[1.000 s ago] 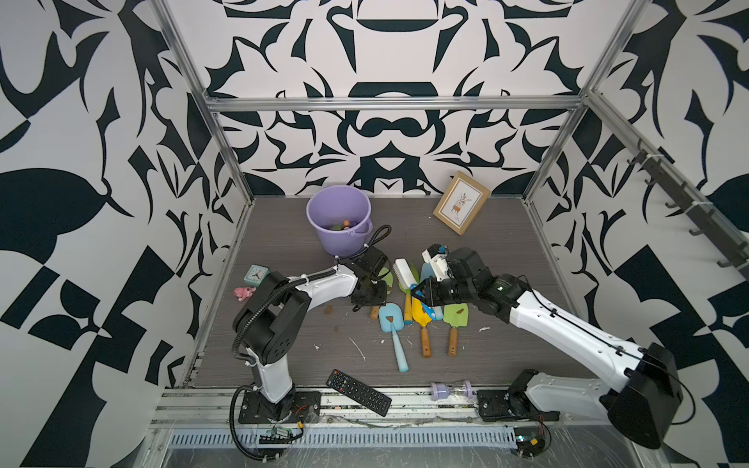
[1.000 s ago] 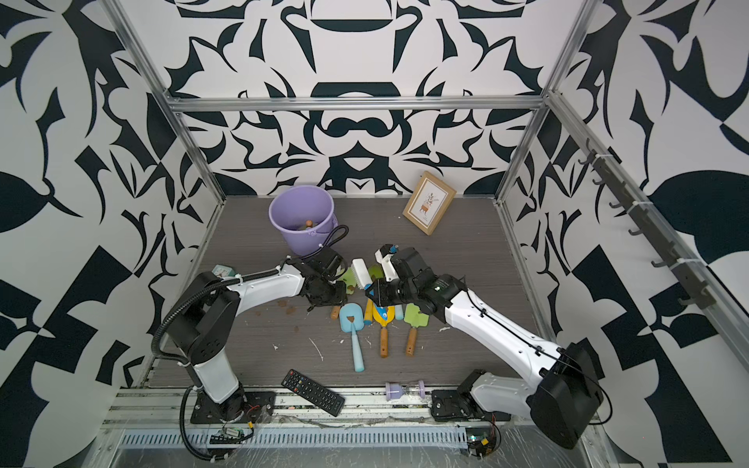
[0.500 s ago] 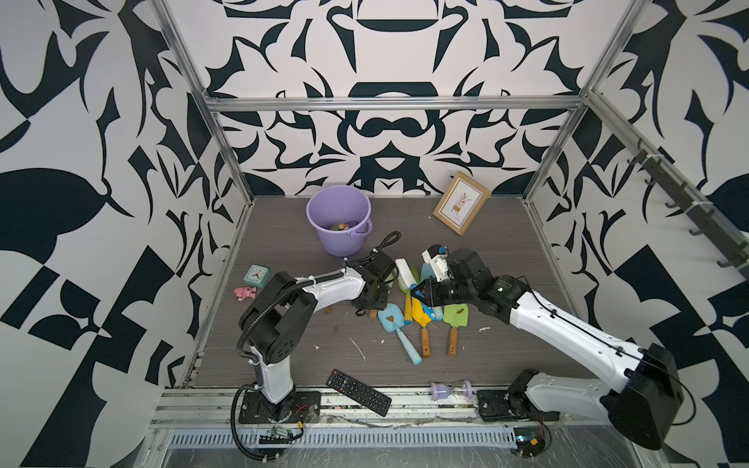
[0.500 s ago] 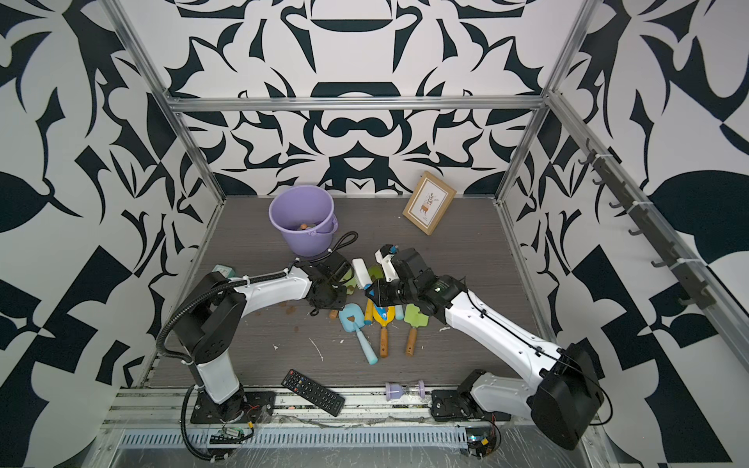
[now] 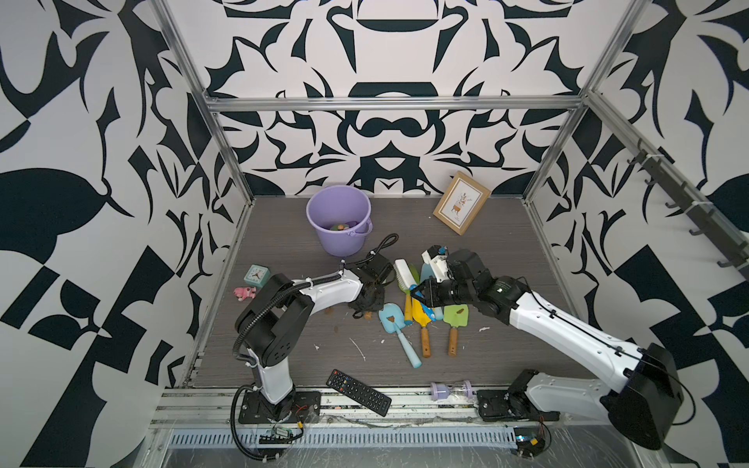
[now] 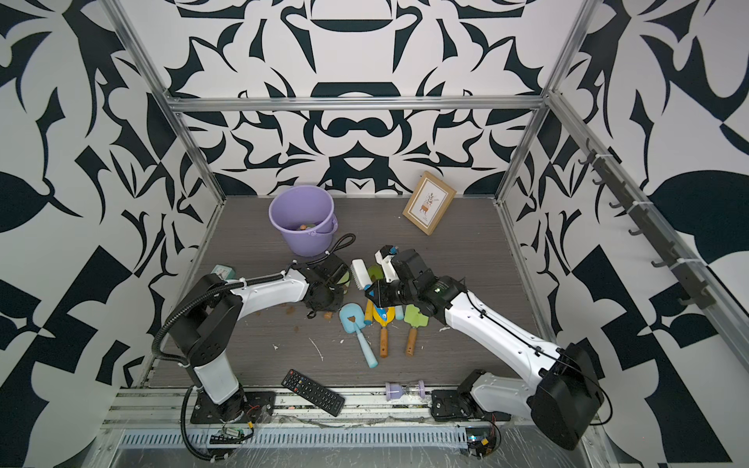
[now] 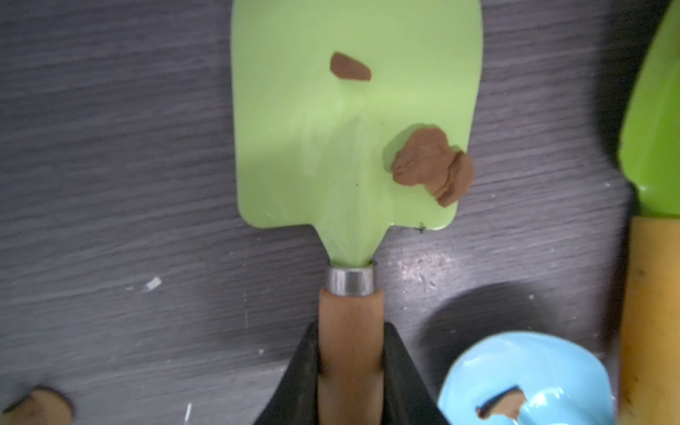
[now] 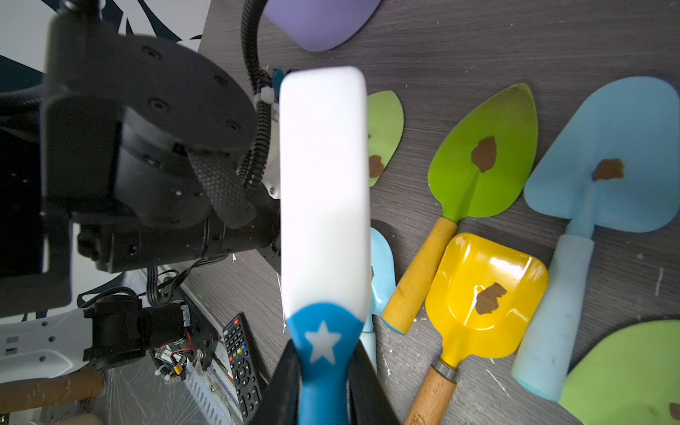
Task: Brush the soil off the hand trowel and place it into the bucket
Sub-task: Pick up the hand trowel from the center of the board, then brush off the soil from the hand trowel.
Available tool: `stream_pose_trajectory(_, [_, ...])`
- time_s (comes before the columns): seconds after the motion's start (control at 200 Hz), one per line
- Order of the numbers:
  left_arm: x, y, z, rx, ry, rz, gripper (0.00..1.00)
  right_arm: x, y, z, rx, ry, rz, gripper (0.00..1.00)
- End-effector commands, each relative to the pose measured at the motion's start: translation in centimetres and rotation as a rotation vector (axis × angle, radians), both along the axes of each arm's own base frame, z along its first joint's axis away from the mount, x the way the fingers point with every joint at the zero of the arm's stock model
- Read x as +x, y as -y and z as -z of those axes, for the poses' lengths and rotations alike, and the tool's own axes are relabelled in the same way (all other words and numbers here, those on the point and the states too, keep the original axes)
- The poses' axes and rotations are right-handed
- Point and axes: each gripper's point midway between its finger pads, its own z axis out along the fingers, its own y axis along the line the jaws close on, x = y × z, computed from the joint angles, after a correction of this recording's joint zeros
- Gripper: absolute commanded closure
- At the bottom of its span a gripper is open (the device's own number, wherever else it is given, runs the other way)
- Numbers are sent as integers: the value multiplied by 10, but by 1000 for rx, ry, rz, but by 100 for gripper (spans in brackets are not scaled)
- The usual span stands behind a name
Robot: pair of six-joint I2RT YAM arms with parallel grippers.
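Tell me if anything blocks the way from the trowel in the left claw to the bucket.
Nothing visible does: bare floor lies between the trowel in the left claw and the bucket. The trowel must clear the bucket's wall; soil sits on its blade.

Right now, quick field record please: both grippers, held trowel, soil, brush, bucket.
left gripper: shut on the wooden handle of the pale green trowel
right gripper: shut on the blue handle of the brush
soil: two brown clumps on the pale green trowel's blade, not yet brushed off
bucket: upright at the back of the table, apart from both grippers
yellow trowel: lying on the table, soil on its blade
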Motion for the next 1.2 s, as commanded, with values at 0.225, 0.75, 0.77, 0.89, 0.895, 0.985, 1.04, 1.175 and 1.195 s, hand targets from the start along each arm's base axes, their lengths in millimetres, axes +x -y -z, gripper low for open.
stream_pose_trajectory(0.225, [-28, -14, -37, -1, -37, 101, 100, 1, -1, -4, 19, 7, -2, 100])
stream_pose_trajectory(0.75, [-78, -65, -100, 31, -57, 135, 100, -30, -81, -11, -74, 35, -242, 100])
stream_pose_trajectory(0.77, [-78, -68, -101, 40, -55, 129, 100, -30, -83, -13, -75, 44, -244, 100])
stream_pose_trajectory(0.89, [-81, -75, -107, 56, -45, 111, 100, -31, -97, -9, -83, 42, -278, 100])
stream_pose_trajectory(0.895, [-80, -75, -108, 56, -43, 110, 100, -31, -98, -9, -84, 40, -281, 100])
stream_pose_trajectory(0.985, [-82, -79, -110, 66, -41, 101, 100, -32, -107, 2, -124, 38, -300, 100])
stream_pose_trajectory(1.04, [-83, -81, -111, 69, -36, 96, 100, -31, -109, 10, -150, 30, -303, 100])
stream_pose_trajectory(1.175, [-86, -86, -117, 58, -18, 84, 100, -24, -111, 27, -196, 18, -295, 100])
stream_pose_trajectory(1.195, [-86, -87, -119, 56, -12, 83, 100, -23, -110, 30, -209, 17, -293, 100])
